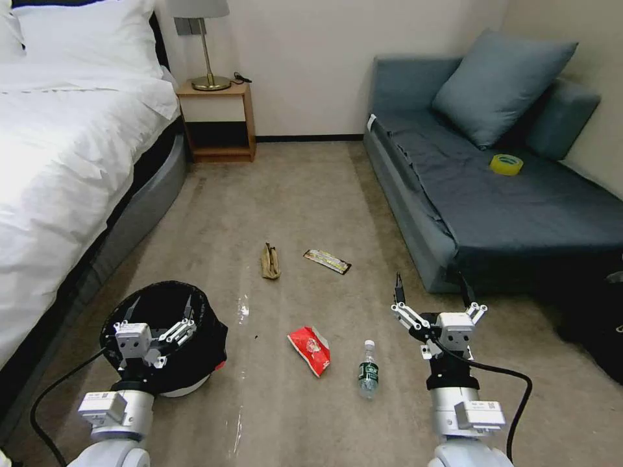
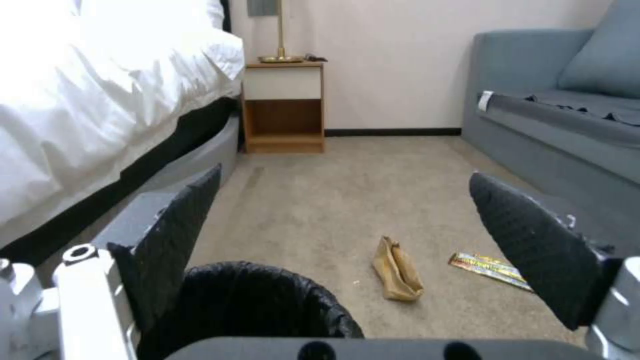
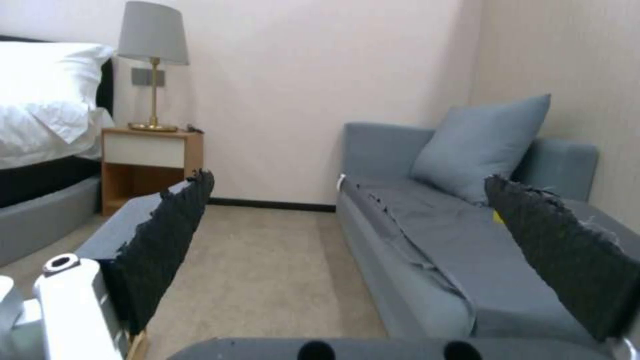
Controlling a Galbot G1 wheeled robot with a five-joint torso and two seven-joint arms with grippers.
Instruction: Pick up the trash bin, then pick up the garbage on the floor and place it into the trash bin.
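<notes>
Beige carpet floor (image 1: 305,194) forms an open lane between the white bed (image 1: 58,162) along the left edge and the grey-blue sofa (image 1: 506,201) along the right; the lane runs to the far wall, with a wooden nightstand (image 1: 217,120) and lamp in the far left corner.

Near left: left gripper (image 1: 159,309) over the trash bin (image 1: 201,337), fingers spread, just above the bag-lined rim. Bin stands on the carpet close to the bed base; its inside looks dark, contents cannot be told.

Near right: right gripper (image 1: 431,288) raised by the sofa's near corner, fingers spread wide, holding nothing.

Between the arms on the floor: red snack packet (image 1: 311,349) and, just right of it, clear bottle (image 1: 368,371). Farther up the lane: crumpled tan paper bag (image 1: 270,261), with long flat wrapper (image 1: 327,261) to its right, apart.

Far right, on the sofa seat: yellow tape roll (image 1: 506,164), below a cushion (image 1: 500,84).
</notes>
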